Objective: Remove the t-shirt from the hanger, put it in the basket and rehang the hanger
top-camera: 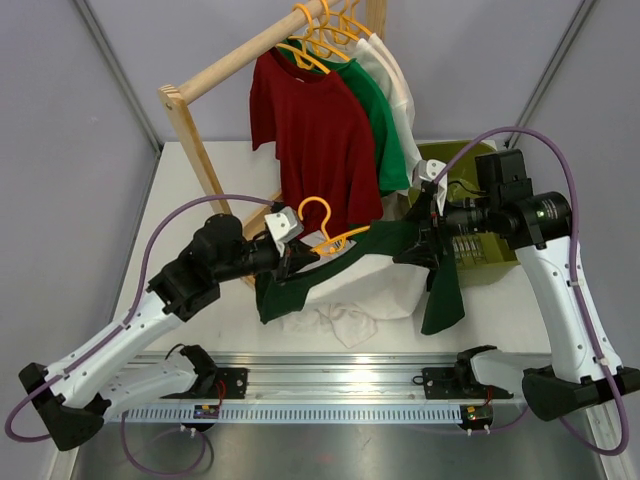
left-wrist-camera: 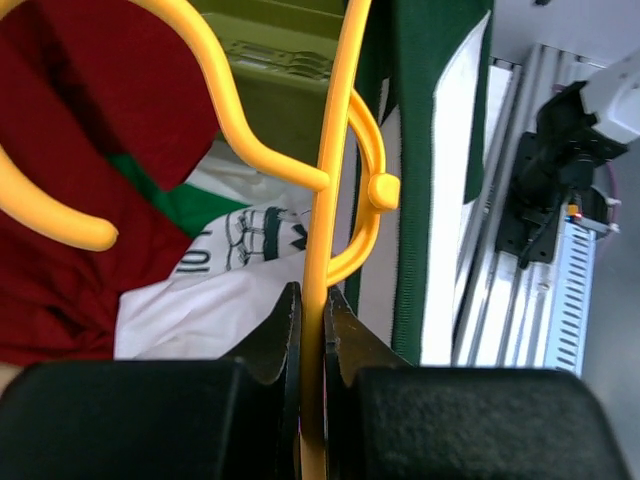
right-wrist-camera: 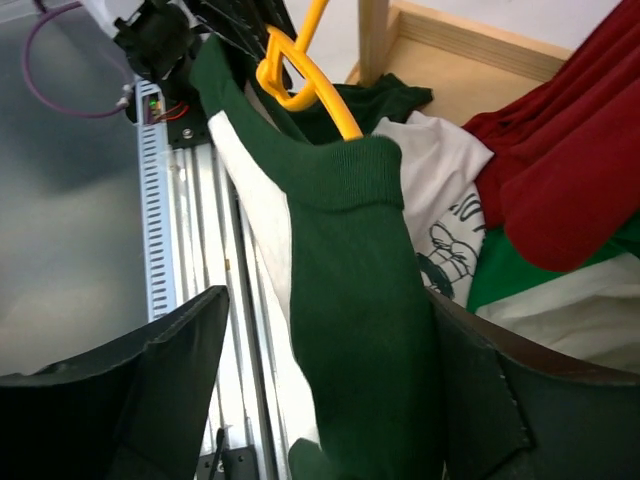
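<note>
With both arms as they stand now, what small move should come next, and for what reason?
Probably close the right jaws on the green sleeve of the t-shirt. They stand open around it, and the left jaws are shut on the hanger, so a pull could then slide the cloth off.

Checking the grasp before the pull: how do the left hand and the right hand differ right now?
The left hand is shut on the hanger, pinching its thin bar; the right hand is open, the green sleeve of the t-shirt hanging between its fingers. The left hand sits by the hook, the right hand out at the sleeve end. Both face the same garment.
</note>
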